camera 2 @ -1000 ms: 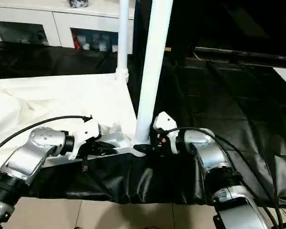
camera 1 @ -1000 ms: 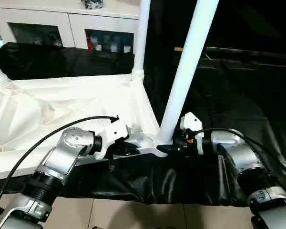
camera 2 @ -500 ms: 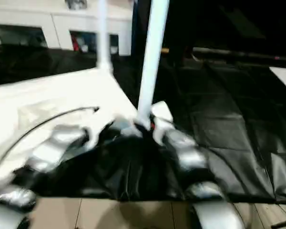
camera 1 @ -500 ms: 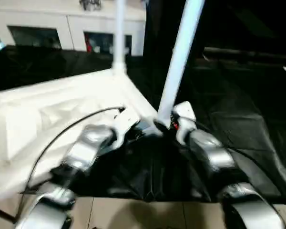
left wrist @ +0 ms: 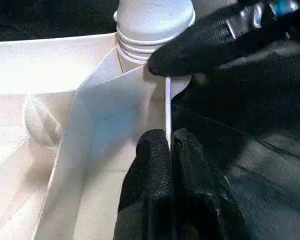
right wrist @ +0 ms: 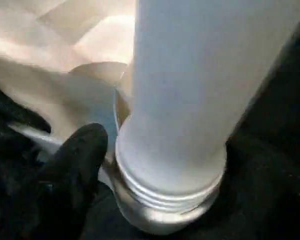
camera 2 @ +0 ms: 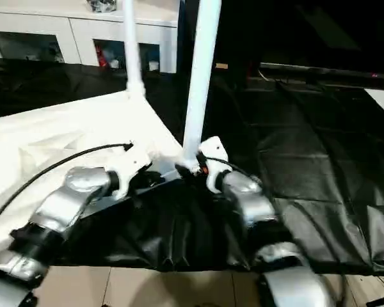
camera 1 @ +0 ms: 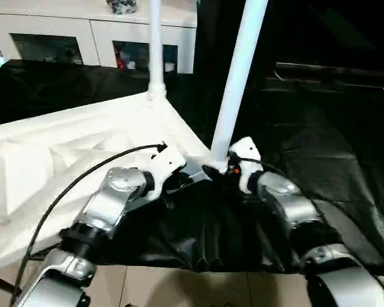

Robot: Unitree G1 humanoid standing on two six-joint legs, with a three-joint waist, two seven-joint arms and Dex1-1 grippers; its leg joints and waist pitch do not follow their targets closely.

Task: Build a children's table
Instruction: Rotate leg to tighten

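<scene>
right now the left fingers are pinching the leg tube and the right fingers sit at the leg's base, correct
Not quite. The left wrist view shows the left fingers pinching the tabletop's thin rim, not the leg. The right fingers do sit at the leg's base.

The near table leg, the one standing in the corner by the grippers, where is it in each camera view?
Left eye: near leg rises from centre to the top edge.
Right eye: upper centre.
Left wrist: its ribbed base, above the tabletop's rim.
Right wrist: the big tube.
Shared landmark: the corner socket holding its base.
</scene>
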